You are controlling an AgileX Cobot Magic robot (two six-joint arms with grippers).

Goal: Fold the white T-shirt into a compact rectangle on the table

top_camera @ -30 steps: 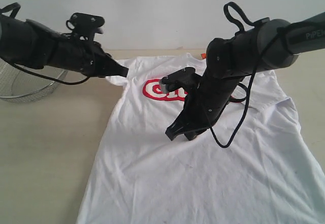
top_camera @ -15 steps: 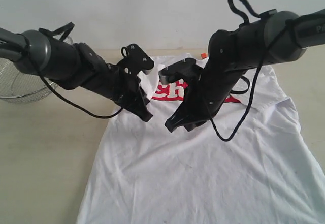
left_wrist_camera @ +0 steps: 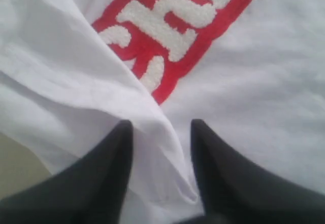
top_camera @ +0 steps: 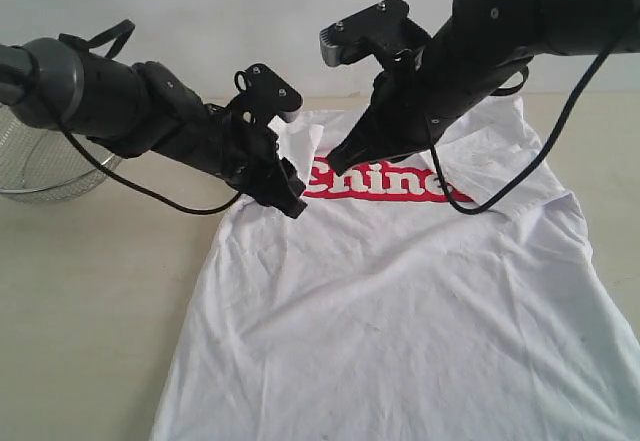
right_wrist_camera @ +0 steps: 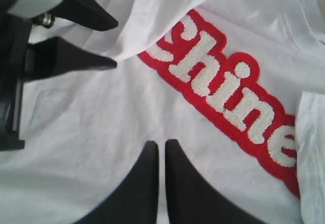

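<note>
Astride the white T-shirt's sleeve fold, the left gripper is spreading its fingers; the right gripper's fingers nearly touch, empty.

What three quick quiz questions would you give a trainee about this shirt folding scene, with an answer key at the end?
1. True or false: the white T-shirt lies with its lettering face down.
2. Multiple choice: the left gripper has its jaws
A. shut with nothing between them
B. apart, astride a raised fold of the shirt
C. clamped on the bottom hem
3. Short answer: which gripper has its jaws nearly together with no cloth between them?

Key:
1. False, the lettering faces up.
2. B
3. The right gripper.
</note>
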